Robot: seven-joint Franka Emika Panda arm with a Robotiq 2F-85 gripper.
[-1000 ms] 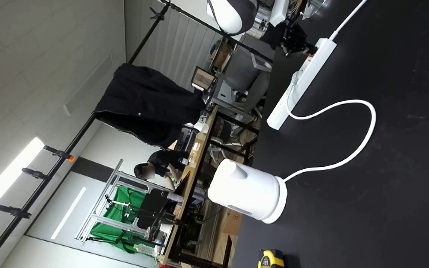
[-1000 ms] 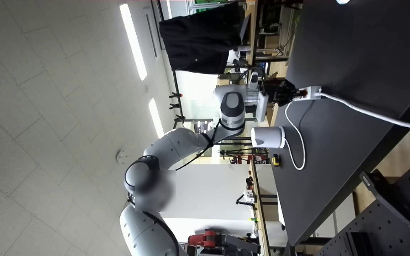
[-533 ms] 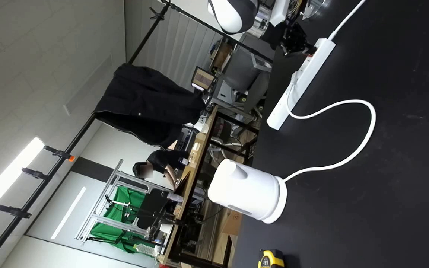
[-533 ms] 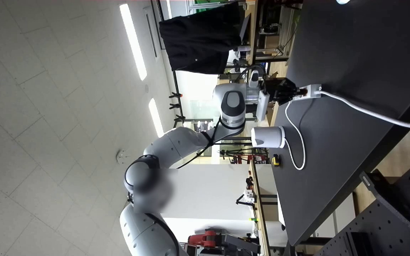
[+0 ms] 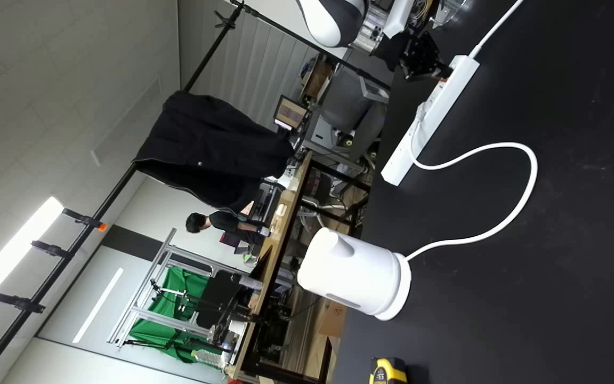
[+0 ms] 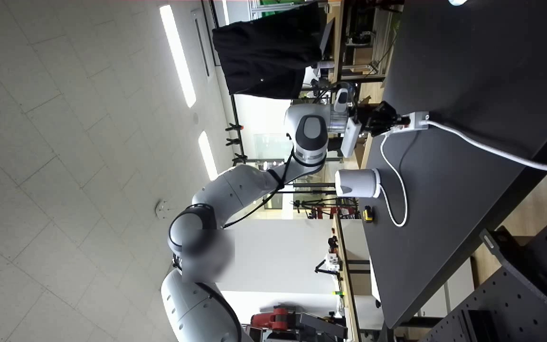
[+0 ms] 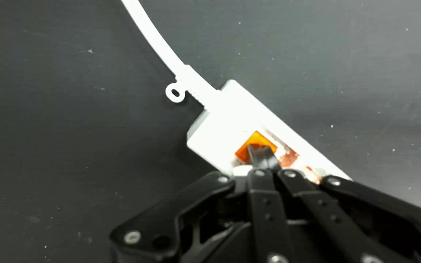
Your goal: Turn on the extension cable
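The extension cable, a long white power strip, lies on the black table. It also shows end-on in an exterior view and in the wrist view, with its white cord leaving the near end. An orange switch sits near that end. My gripper is shut with nothing between its fingers. Its fingertips are over the switch and seem to touch it, covering its lower part. In both exterior views the gripper points down at the strip's cord end. Whether the switch is lit is unclear.
A white kettle stands on the table beyond the strip. Its white cord loops across the table to a plug in the strip. A yellow and black tape measure lies past the kettle. A person stands in the background.
My wrist has tilted and shifted slightly while the shut fingertips stay at the switch. The strip has slid very slightly with them. The background person has straightened up.
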